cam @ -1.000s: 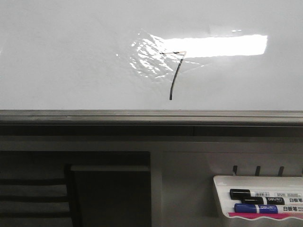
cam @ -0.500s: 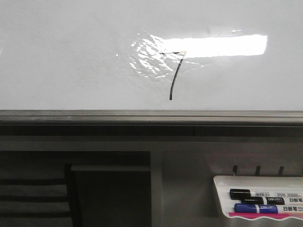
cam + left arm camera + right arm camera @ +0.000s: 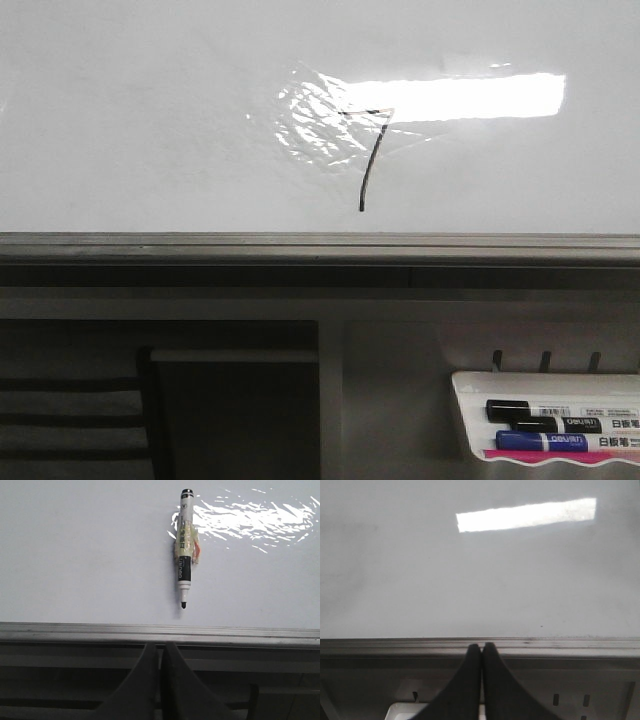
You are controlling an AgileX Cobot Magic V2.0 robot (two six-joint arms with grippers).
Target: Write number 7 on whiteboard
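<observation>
The number 7 (image 3: 370, 160) is a thin dark figure on the whiteboard (image 3: 150, 120), with its top bar over the wrinkled film patch beside the bright glare. No gripper shows in the front view. In the left wrist view my left gripper (image 3: 161, 645) is shut and empty, below the board's grey rail (image 3: 75, 630). An uncapped black marker (image 3: 184, 545) sits against the board there, tip down, with tape around its middle; the 7 does not show in this view. My right gripper (image 3: 481, 646) is shut and empty at the rail (image 3: 570, 645).
A small white marker tray (image 3: 465, 400) hangs below the rail at the right, holding two black markers (image 3: 540, 410) and a blue one (image 3: 540, 441). Its corner shows in the right wrist view (image 3: 400, 711). A dark recess (image 3: 230, 410) lies below the rail at the left.
</observation>
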